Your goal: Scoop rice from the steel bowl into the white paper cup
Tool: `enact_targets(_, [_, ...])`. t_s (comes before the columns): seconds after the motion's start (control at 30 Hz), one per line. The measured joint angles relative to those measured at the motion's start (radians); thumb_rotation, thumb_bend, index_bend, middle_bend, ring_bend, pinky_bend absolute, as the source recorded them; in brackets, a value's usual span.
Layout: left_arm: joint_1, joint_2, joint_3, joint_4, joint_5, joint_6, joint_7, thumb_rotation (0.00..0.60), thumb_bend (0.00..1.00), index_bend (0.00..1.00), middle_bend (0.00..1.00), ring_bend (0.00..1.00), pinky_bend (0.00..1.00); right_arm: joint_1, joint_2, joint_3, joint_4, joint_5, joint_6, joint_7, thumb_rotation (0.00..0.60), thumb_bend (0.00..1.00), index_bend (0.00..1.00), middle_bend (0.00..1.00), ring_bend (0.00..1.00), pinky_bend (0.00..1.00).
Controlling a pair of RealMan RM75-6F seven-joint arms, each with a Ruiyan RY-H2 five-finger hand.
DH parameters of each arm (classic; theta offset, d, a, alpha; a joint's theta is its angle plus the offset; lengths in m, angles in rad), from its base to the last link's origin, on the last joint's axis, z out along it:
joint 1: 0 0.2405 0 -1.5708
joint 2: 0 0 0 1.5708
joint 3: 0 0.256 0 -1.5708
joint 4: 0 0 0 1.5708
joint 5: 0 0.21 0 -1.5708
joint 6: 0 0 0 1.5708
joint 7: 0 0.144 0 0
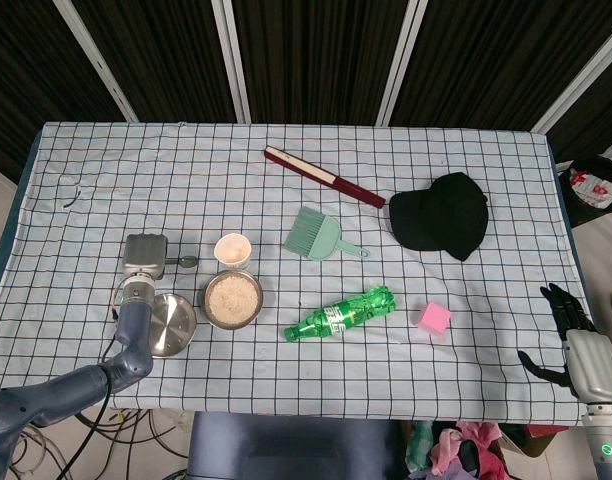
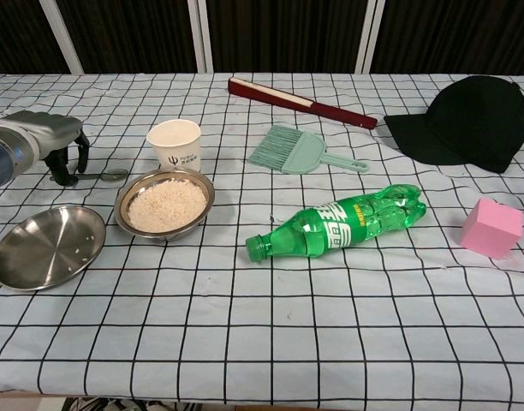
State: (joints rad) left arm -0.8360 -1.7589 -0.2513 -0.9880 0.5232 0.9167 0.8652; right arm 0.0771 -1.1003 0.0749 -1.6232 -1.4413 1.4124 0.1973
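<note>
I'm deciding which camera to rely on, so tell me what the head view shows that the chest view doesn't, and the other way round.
Only the head view shows the right hand, hanging off the table's right edge and holding nothing, plus the floor clutter beyond the cloth. Only the chest view shows, close up, the left hand's fingers curled down at a small spoon. Both show the left hand, steel bowl of rice, white paper cup, empty steel plate, green bottle, brush, fan, cap and pink cube.

Two arms, metal-and-black hands

Left hand [image 1: 144,262] has a grey metal back, black fingers and a blue-grey arm; right hand [image 1: 576,345] has black fingers and a silver wrist with a green light.
</note>
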Motion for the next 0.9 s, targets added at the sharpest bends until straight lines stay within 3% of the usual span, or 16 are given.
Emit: enact_targets(0.9, [-0.003,-0.003,0.005,0.003,-0.02,-0.003,0.017,0.6,0.38,0.51,1.0,1.0,1.0,0.0,0.001,0.0,-0.002,0.0,-0.001,0.003,0.6,0.2,0.0,0.0,0.0,0.21])
